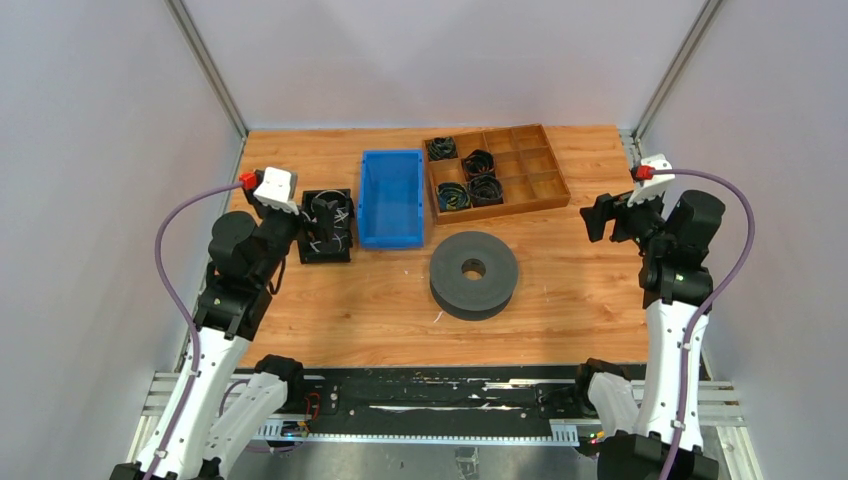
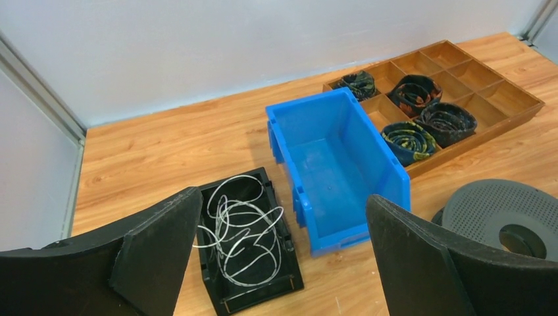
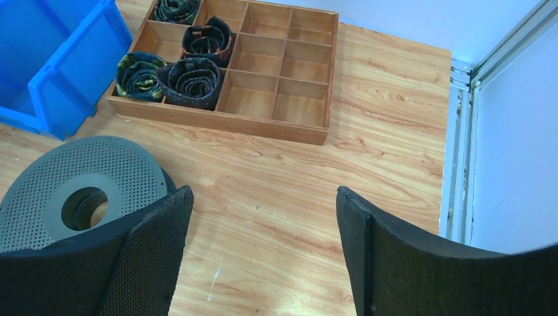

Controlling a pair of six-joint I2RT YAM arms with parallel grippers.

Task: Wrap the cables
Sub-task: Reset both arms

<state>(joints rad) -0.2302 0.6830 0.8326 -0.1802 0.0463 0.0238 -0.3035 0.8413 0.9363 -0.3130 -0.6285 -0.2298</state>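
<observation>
The cables (image 2: 244,232) are a loose tangle of thin whitish-grey wire lying inside a small open black box (image 2: 262,294) on the left of the table. The top view shows the same cables (image 1: 328,222) in that box (image 1: 343,256). My left gripper (image 2: 281,201) hangs above and just near of the box, open wide, with nothing between its fingers. In the top view the left gripper (image 1: 288,222) sits beside the box's left edge. My right gripper (image 3: 263,194) is open over bare wood at the right of the table, nothing in it, and appears as the right gripper (image 1: 598,216) from above.
A blue bin (image 1: 391,196) stands right of the black box. A wooden divided tray (image 1: 548,198) at the back holds several dark rolled-up cloths (image 1: 466,178). A grey perforated spool (image 1: 473,272) lies mid-table. Metal frame posts and white walls close in both sides.
</observation>
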